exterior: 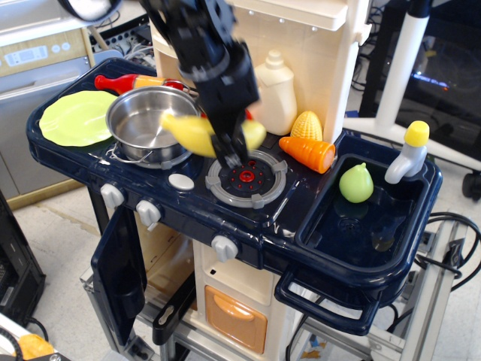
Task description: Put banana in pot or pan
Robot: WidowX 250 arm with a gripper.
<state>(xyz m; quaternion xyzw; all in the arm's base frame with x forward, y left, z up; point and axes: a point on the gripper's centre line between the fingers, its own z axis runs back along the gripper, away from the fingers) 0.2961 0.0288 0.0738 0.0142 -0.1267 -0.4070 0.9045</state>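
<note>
My gripper (229,143) is shut on the glossy yellow banana (192,133) and holds it in the air. The banana lies roughly level above the toy stove's grey burner (246,178), its left end reaching over the right rim of the pot. The shiny steel pot (148,124) stands on the left burner, empty inside. The black arm comes down from the top of the frame and covers the banana's middle.
A lime-green plate (77,117) lies left of the pot. An orange carrot (308,153), a yellow corn cob (306,125) and a cream bottle (275,90) stand behind the burner. A pale-green pear (355,183) sits in the sink by the faucet (406,153).
</note>
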